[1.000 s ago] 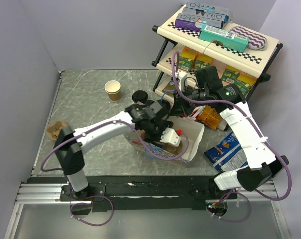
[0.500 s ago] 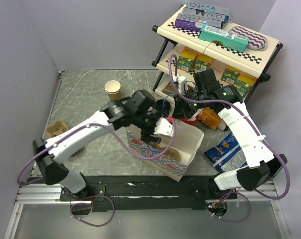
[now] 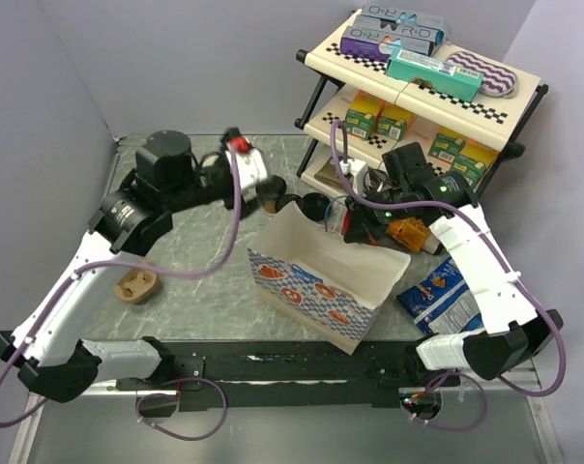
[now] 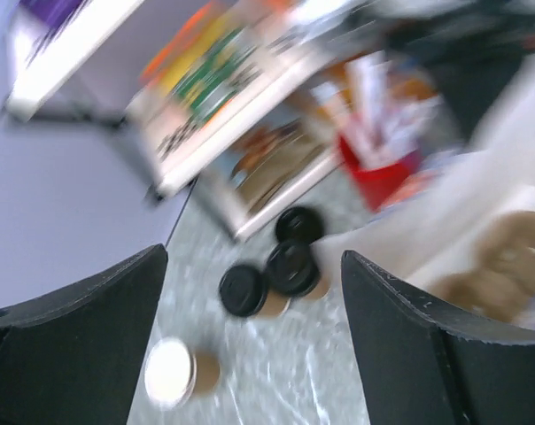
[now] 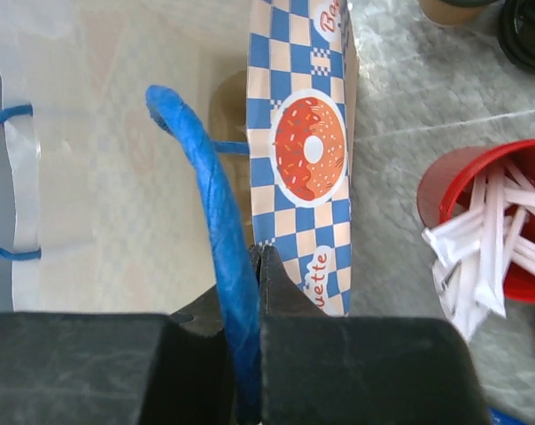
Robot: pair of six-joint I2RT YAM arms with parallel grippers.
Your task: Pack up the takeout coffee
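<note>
Takeout coffee cups point(image 4: 291, 268): brown paper, black round lids, upright, axis vertical, touching on table point(image 3: 215, 309) behind donut bag point(image 3: 311, 290). Left gripper point(image 4: 253, 253) wide open, empty. Right gripper point(image 5: 254, 257) clamps blue bag handle point(image 5: 210, 177).

Bright, even light from above; one wrist view lost to motion blur.
In the top view, soft short shadows under the arms and beside the paper bag point(image 3: 311, 290) on the table point(image 3: 195, 309), sharp all over but for a smear at the left wrist. Left wrist view streaked throughout: shelf point(image 4: 188, 124) and red cup point(image 4: 378, 173) smeared, lidded cups point(image 4: 291, 268) soft-edged, fingers point(image 4: 73, 354) near black. Right wrist view crisp on the blue handle point(image 5: 216, 221) and doughnut print, bag interior washed pale.
</note>
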